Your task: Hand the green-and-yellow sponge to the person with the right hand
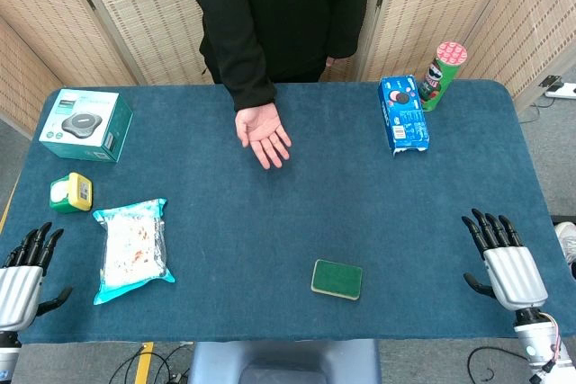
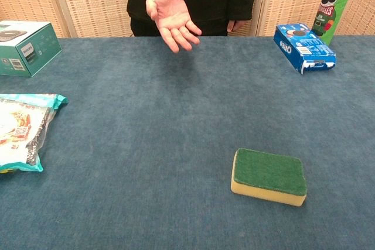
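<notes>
One green-and-yellow sponge (image 1: pixel 337 279) lies green face up, lower centre of the surface (image 1: pixel 297 204), long axis roughly left–right. Right hand (image 1: pixel 504 258), lower right, and left hand (image 1: pixel 25 269), lower left, apparently empty, fingers spread. One person's palm (image 1: pixel 264 134) waits, upper centre.

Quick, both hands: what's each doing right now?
Left hand: open, holding nothing.
Right hand: open, holding nothing; sponge lies untouched on the table.

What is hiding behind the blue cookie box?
Behind the blue cookie box stands a green chip can, upright at the table's far edge. The box covers the can's lower end in the chest view, so its base cannot be seen there.
</notes>
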You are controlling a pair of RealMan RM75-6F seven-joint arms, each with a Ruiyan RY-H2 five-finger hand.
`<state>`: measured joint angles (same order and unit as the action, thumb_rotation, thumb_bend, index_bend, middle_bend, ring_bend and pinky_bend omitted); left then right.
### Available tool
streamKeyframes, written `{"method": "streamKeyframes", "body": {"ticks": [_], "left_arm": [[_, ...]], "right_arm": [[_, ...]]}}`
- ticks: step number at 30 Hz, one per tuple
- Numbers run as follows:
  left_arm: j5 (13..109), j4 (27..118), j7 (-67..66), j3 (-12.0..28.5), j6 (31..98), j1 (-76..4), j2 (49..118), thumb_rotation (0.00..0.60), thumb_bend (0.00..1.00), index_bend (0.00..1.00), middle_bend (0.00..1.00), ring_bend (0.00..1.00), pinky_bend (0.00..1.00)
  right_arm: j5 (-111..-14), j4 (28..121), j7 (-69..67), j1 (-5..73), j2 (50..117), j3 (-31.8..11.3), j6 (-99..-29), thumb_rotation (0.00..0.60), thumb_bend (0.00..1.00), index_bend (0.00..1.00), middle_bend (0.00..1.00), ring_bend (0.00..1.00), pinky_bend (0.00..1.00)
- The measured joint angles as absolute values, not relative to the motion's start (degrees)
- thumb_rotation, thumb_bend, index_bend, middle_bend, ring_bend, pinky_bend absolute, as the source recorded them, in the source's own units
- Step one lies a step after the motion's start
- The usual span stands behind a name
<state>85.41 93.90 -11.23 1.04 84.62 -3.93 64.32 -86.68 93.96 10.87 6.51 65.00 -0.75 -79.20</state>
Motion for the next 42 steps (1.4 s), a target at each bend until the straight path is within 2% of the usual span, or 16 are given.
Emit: {"method": "streamKeyframes", "body": {"ticks": [6,13,19,23,32,42], "left_arm": [[85.3,94.0,-10.8,1.0,84.0,-4.2,64.3,0.6,0.26,0.02,0.02,0.03,0.24],[86.3,94.0,-8.7,1.1,83.9,-4.8,64.1,0.6,0.26,0.02,0.02,0.03,0.24],[84.0,92.0,-5.5,2.3,81.5,-6.1,64.1,0.6,0.26,0.01,0.02,0.04,0.24],[83.2,91.4,-4.2,3.2,82.4,-6.1,64.0,0.6,0.26,0.0,0.02,0.04,0.24],[81.9,90.8,0.8,3.8,81.7,-6.0,62.7,0.6,0.26,0.0,0.02,0.04,0.24],[79.7,90.6,5.0,4.2,78.8,-6.6,60.9,0.6,0.26,0.0,0.02,0.04,0.24]], "right_arm": [[-86.9,94.3,10.0,6.9,64.9,-0.2,-77.9,0.6,0.13,0.0,0.0,0.0,0.0],[-87.0,96.1,6.8,8.8,64.9,0.6,-73.0,0.6,0.13,0.0,0.0,0.0,0.0],[-82.7,100.2,14.0,11.2,67.4,0.6,-67.4,0.6,0.13,0.0,0.0,0.0,0.0],[-79.9,103.5,19.1,12.7,71.2,0.8,-64.0,0.6,0.15,0.01,0.05,0.0,0.0],[-79.1,104.3,24.1,14.3,81.6,1.9,-63.1,0.6,0.19,0.06,0.12,0.0,0.0],[-76.7,101.4,25.7,15.7,87.0,0.9,-62.7,0.6,0.22,0.13,0.16,0.0,0.0]]}}
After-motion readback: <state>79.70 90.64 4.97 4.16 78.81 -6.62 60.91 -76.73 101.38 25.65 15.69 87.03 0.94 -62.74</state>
